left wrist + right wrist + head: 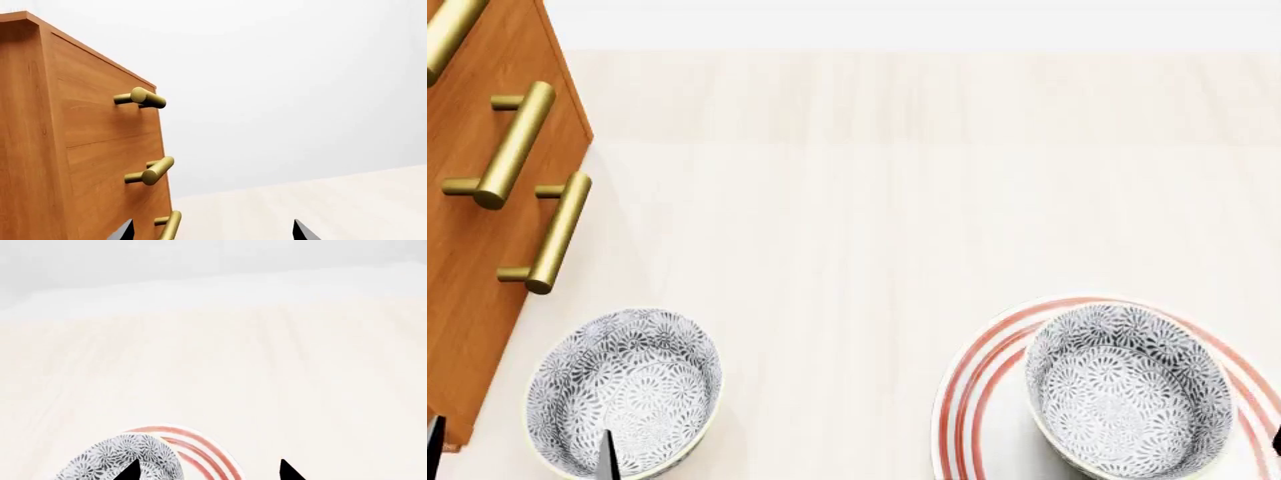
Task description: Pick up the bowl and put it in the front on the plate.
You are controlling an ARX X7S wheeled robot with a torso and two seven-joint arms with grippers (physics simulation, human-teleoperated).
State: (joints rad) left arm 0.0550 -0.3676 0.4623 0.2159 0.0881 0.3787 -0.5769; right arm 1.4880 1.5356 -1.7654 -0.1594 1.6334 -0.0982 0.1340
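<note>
Warm orange-brown wood fills the far left of my head view: a drawer cabinet (481, 230) with brass bar handles (510, 145), standing on a pale, cream-coloured wooden surface (854, 220). My left wrist camera sees that same cabinet (73, 150) from the side, three brass handles (141, 98) stacked down its front.

Just beside the cabinet's foot sits a spare bowl (625, 392), small, round and deep, white with a dense grey-blue floral pattern inside and out. My left gripper (521, 455) hangs over its near rim; only two dark fingertips show at the bottom edge, well apart, so it stands wide and holds nothing.

Further right, well apart from that one, the bowl (1128, 392) of the same pattern sits on the plate (981, 400), a flat white round with three thin red rings at its rim. The bowl rests inside the rings, upright.

My right gripper (210, 471) hovers by this pair: in the right wrist view its two dark tips are spread wide, one over the bowl (120, 460), the plate's red rings (200, 455) curving between them.
</note>
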